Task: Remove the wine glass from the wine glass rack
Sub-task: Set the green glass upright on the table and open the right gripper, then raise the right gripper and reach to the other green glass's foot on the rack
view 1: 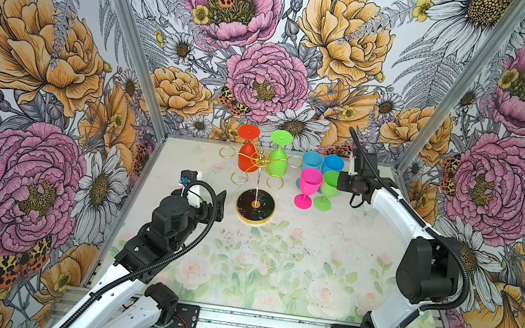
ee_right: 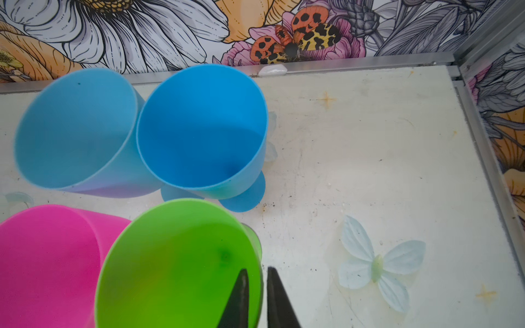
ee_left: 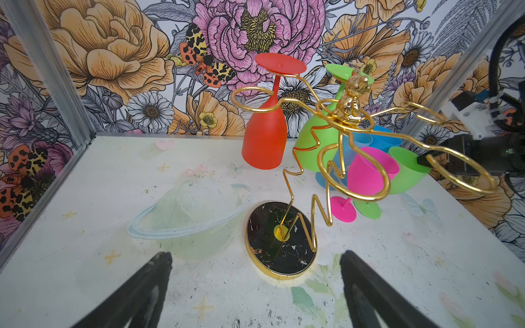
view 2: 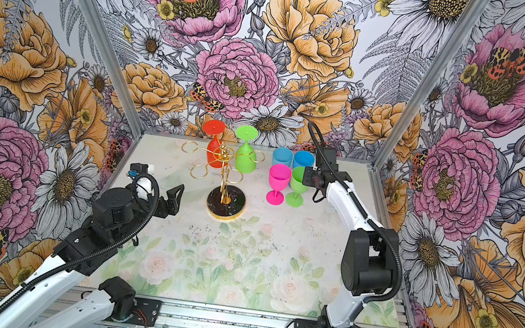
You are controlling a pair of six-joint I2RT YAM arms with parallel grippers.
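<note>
On the floral table point(view 1: 312, 248), the gold-wire wine glass rack point(view 1: 259, 210) stands centre; a matte red wine glass point(view 1: 247, 161) and a green wine glass point(view 1: 277, 165) hang bowl-down from its rear loops, feet hooked over the wire. Blue glasses point(view 1: 312, 161), a pink glass point(view 1: 309, 180) and an upright green glass point(ee_right: 176, 269) cluster at right, apparently unloaded. The left gripper point(ee_left: 255, 257) gapes near the rack's black base, perhaps to steady it; the right gripper point(ee_right: 257, 269) straddles the upright glass's rim, grip unclear
</note>
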